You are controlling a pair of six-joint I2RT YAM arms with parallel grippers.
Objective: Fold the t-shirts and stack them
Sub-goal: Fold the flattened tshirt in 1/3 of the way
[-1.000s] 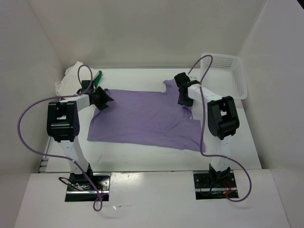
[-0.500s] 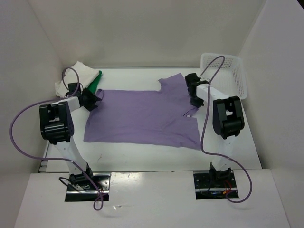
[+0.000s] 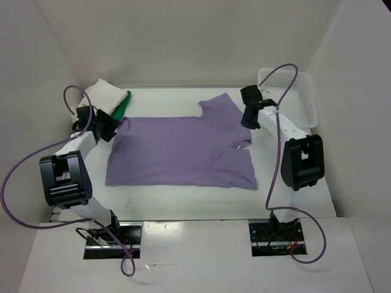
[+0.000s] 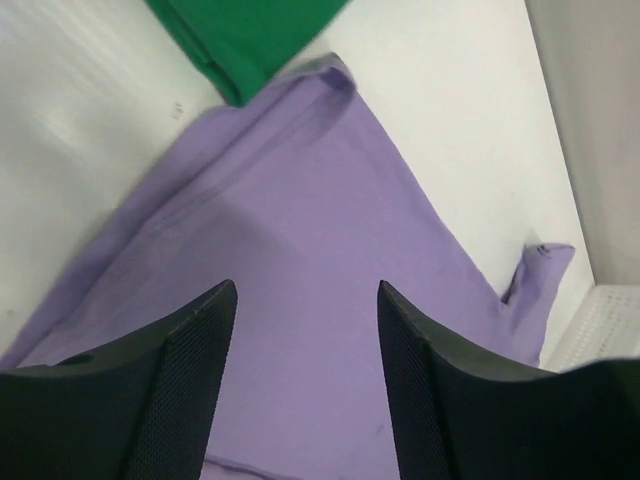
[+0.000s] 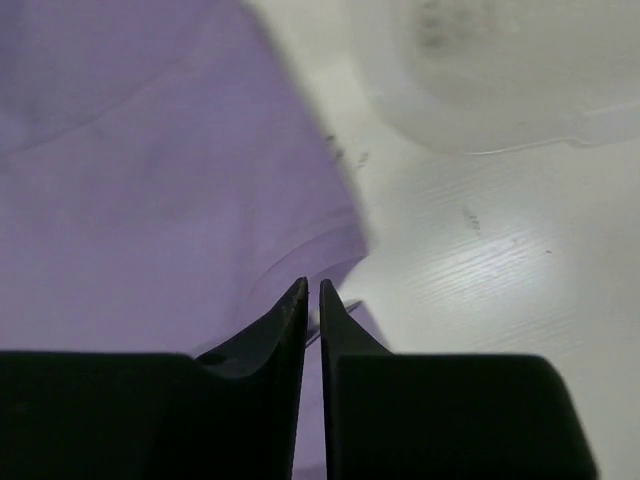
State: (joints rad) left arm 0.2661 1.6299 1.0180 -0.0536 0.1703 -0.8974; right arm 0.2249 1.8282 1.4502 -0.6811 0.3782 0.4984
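Observation:
The light purple t-shirt (image 3: 183, 152) lies spread flat mid-table, also seen in the left wrist view (image 4: 300, 200) and the right wrist view (image 5: 130, 180). The green t-shirt (image 3: 122, 107) and the white t-shirt (image 3: 101, 94) lie bunched at the back left corner. My left gripper (image 3: 104, 128) hovers over the purple shirt's back left corner, open, nothing between its fingers (image 4: 305, 290). My right gripper (image 3: 249, 116) hangs above the shirt's back right sleeve. Its jaws (image 5: 312, 285) stand together with only a thin slit, no cloth pinched.
A white lattice basket (image 3: 299, 97) stands at the back right, close behind the right gripper, and shows blurred in the right wrist view (image 5: 500, 70). White walls enclose the table on the left, back and right. The green shirt's edge (image 4: 250, 40) touches the purple one.
Both arms swung outward and back. The left gripper went left to the shirt's corner, the right went toward the basket and closed. The purple shirt now lies flatter and further left.

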